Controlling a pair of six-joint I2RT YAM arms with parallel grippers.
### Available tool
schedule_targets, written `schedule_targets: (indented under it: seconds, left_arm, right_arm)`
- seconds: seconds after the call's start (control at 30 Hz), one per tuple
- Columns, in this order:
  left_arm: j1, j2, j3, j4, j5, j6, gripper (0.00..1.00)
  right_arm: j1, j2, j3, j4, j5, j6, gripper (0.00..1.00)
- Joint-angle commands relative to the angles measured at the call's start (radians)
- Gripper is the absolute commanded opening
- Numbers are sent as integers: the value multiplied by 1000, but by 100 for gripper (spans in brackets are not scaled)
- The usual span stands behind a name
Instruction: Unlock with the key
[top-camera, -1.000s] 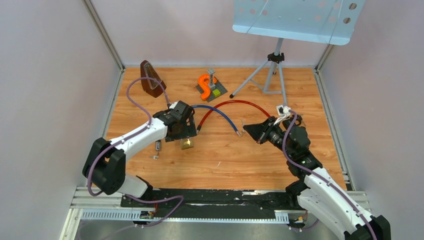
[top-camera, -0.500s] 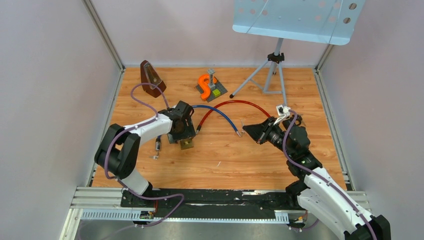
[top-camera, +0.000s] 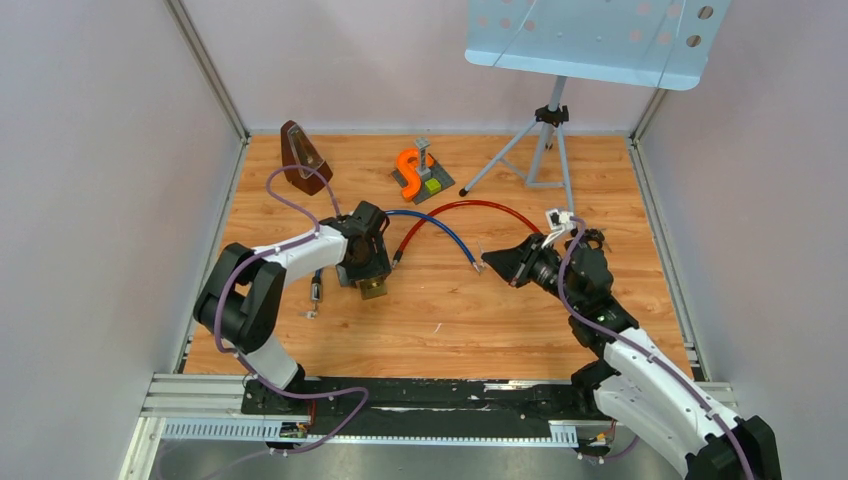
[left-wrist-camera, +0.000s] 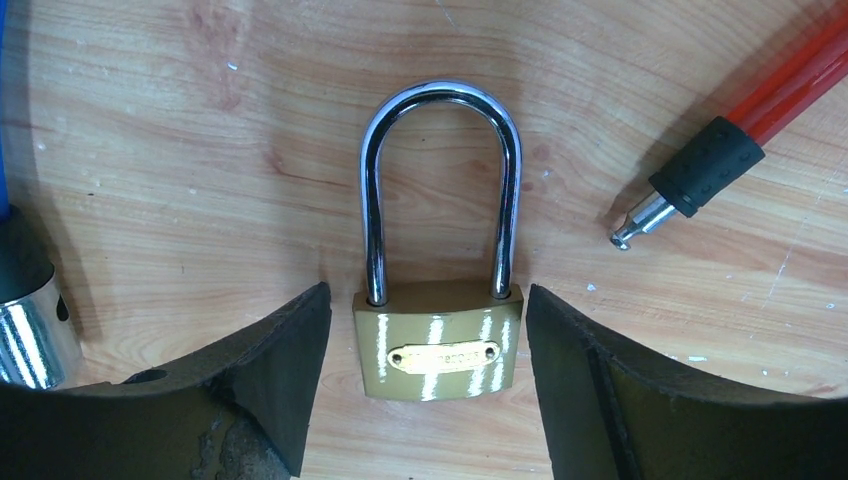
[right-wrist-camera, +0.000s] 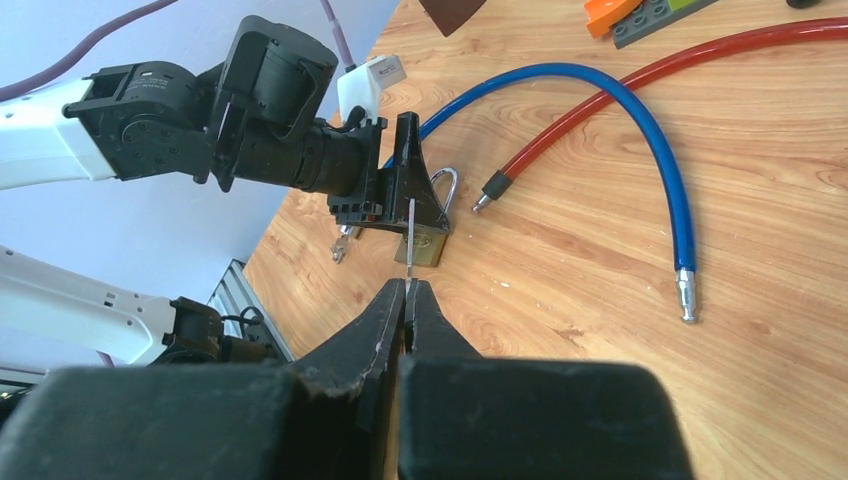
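Note:
A brass padlock (left-wrist-camera: 437, 340) with a closed steel shackle lies flat on the wooden table; it also shows in the top view (top-camera: 375, 289) and the right wrist view (right-wrist-camera: 430, 245). My left gripper (left-wrist-camera: 425, 296) is open, one finger on each side of the lock body with small gaps. My right gripper (right-wrist-camera: 408, 285) is shut on a thin key (right-wrist-camera: 408, 240) whose blade sticks out past the fingertips. In the top view the right gripper (top-camera: 490, 262) hovers right of the lock, pointing toward it and apart from it.
A blue hose (top-camera: 440, 228) and a red hose (top-camera: 470, 208) curve across the table between the arms; the red hose's end (left-wrist-camera: 690, 180) lies just right of the shackle. Small metal pieces (top-camera: 316, 292) lie left of the left gripper. A metronome (top-camera: 300, 158), orange toy (top-camera: 408, 172) and stand (top-camera: 545, 140) are at the back.
My left arm has lowered its gripper to the padlock. My right gripper has stayed nearly in place with the key.

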Motion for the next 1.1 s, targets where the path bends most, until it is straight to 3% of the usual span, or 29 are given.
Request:
schedule_targets:
  seconds: [0.0,0.17,0.33,0.4,0.47,0.8,1.07]
  left_arm:
    - [1,76,-13,-6,66,3,77]
    - [-12,141,35,-53,71,39,66]
    - [-50,194,43,-76,72,54,62]
    - [-53,199,33,-71,91,54,56]
    - [-53,175,25,-66,104,41,43]
    - [-52,-180,72,-74,151,-187,15]
    - [-50,-329,107,-54,194,-325,3]
  right_arm:
    - [-7,21,9,77,-31,22,0]
    - [-6,37,3,107,-53,39,0]
    - [-6,46,-3,127,-68,48,0]
    - [-6,47,-6,133,-73,49,0]
    - [-6,51,-9,137,-85,50,0]
    - [38,175,-24,266,-157,95,0]
    - [149,311,19,345,-155,86,0]
